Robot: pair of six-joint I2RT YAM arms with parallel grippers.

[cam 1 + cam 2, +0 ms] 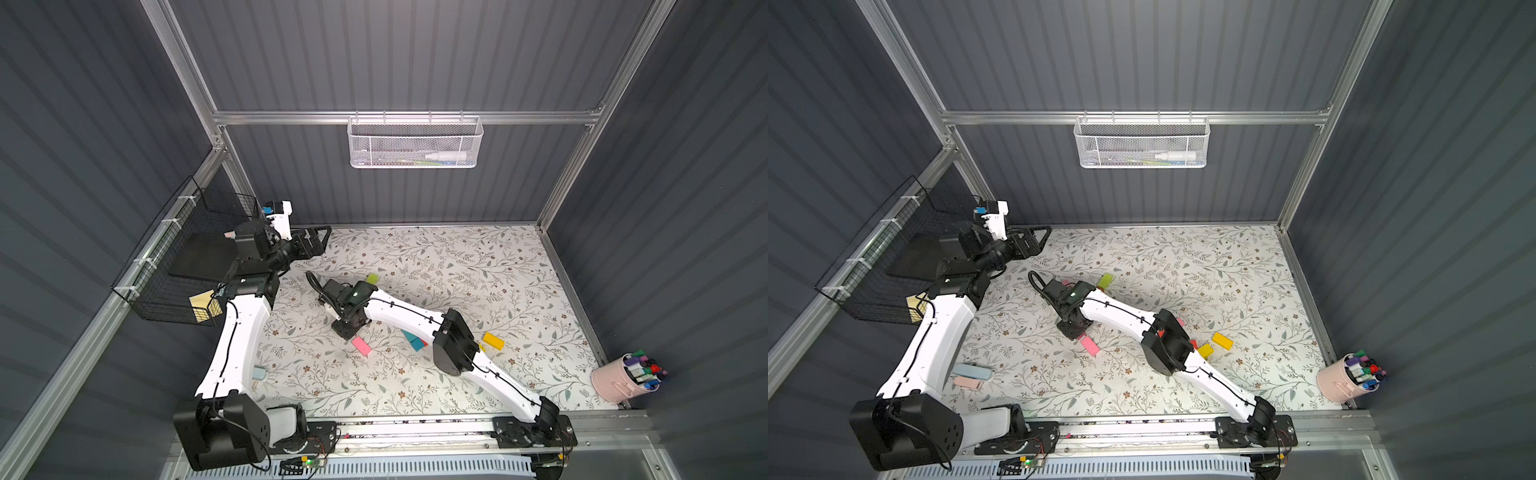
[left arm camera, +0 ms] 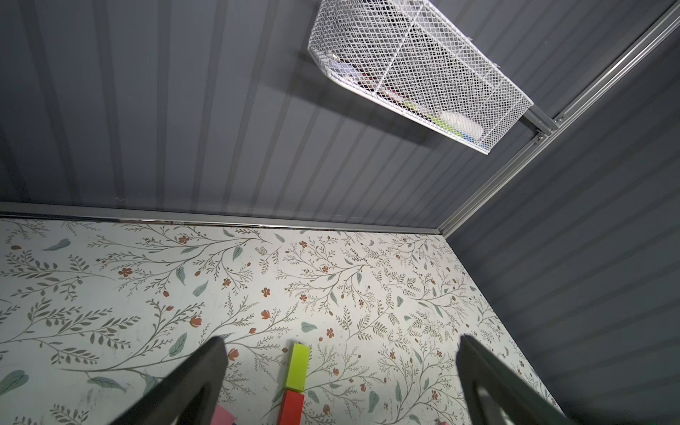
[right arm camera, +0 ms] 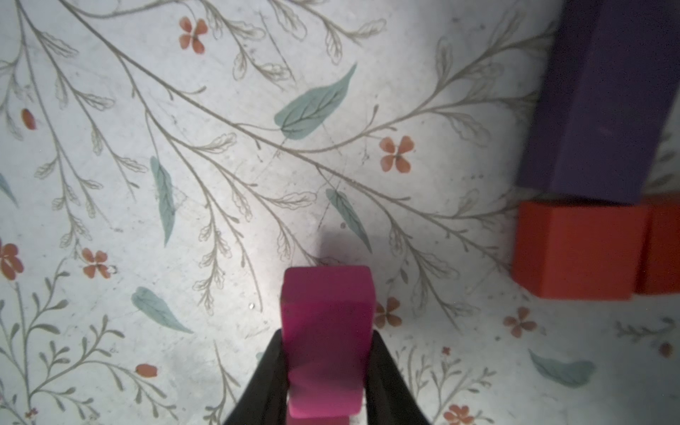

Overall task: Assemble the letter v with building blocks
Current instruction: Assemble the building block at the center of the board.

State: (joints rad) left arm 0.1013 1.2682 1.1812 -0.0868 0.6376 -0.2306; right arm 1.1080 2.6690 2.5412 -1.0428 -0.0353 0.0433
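Observation:
In the right wrist view my right gripper (image 3: 327, 336) is shut on a magenta block (image 3: 327, 309), held just above the floral mat. A purple block (image 3: 603, 99) and red blocks (image 3: 577, 250) lie off to one side of it. In both top views this gripper (image 1: 347, 328) points down at mid-table, beside a pink block (image 1: 361, 345). A lime block (image 1: 372, 278) lies behind the wrist; a teal block (image 1: 411, 340) and a yellow block (image 1: 493, 340) lie near the forearm. My left gripper (image 1: 320, 239) hovers open at the back left, empty. Its view shows a lime block (image 2: 298, 366) end to end with a red one (image 2: 291, 406).
A pink cup of markers (image 1: 619, 380) stands at the front right corner. A white mesh basket (image 1: 415, 143) hangs on the back wall. A black wire basket (image 1: 187, 257) with a yellow sticky pad (image 1: 201, 305) hangs at left. Pastel cases (image 1: 971, 376) lie by the left arm.

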